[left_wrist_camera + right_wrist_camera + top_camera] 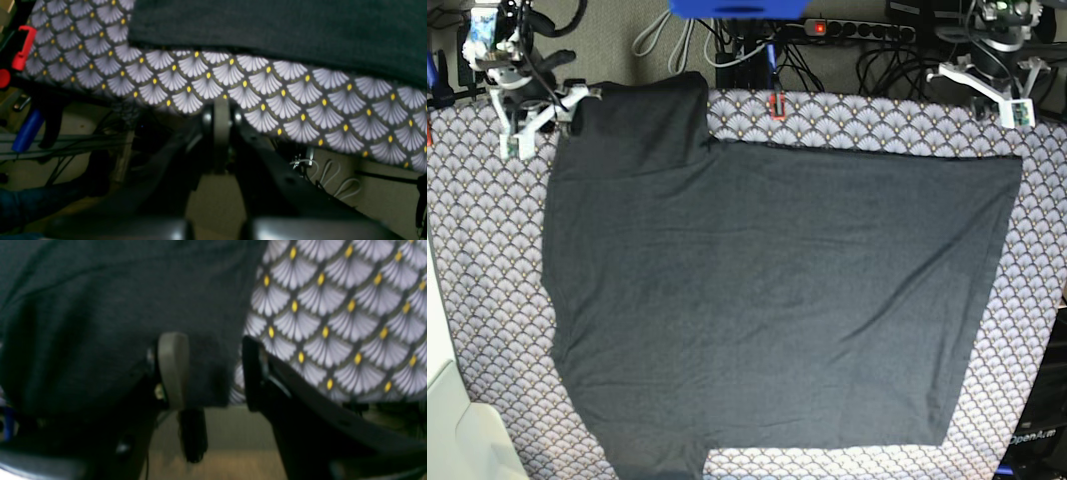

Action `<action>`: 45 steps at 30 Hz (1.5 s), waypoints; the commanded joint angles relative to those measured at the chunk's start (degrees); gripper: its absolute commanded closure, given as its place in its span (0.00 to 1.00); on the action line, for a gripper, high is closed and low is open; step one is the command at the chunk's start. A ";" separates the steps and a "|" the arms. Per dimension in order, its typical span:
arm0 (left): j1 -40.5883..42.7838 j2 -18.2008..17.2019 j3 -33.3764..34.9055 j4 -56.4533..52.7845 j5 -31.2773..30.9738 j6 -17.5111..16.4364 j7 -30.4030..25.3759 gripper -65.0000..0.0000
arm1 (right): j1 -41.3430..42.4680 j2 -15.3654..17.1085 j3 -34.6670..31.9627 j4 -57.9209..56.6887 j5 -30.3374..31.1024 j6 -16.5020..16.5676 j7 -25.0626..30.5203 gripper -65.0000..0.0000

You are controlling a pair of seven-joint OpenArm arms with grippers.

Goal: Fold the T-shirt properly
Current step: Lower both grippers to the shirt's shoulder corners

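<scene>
1. The shirt (767, 300) lies spread flat on the cloth (487, 290), plain side up; no fold looks made yet, so this reads as the start.
2. Next likely calls for pinching both far corners.
3. Right gripper (210, 370): jaws apart, straddling the shirt's edge, not clamped.
4. Left gripper (222, 115): pinched together, empty, just off the shirt.
</scene>
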 commanded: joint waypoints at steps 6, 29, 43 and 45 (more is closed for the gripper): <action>0.57 -0.65 -0.44 0.62 0.05 0.14 -1.33 0.99 | -0.08 0.46 0.38 -2.44 0.42 0.19 1.00 0.57; -4.44 -2.41 -1.23 -8.79 0.05 0.05 -1.24 1.00 | -0.60 -1.21 0.02 -6.13 0.33 8.81 0.30 0.92; -10.86 -0.56 -10.81 -7.30 -0.04 -0.03 7.02 0.74 | -0.17 -1.21 0.29 -6.30 0.24 8.81 0.30 1.00; -12.18 -0.30 -11.60 -7.12 -0.13 -0.03 8.78 0.56 | -0.17 -1.21 0.29 -6.30 0.24 8.81 0.30 1.00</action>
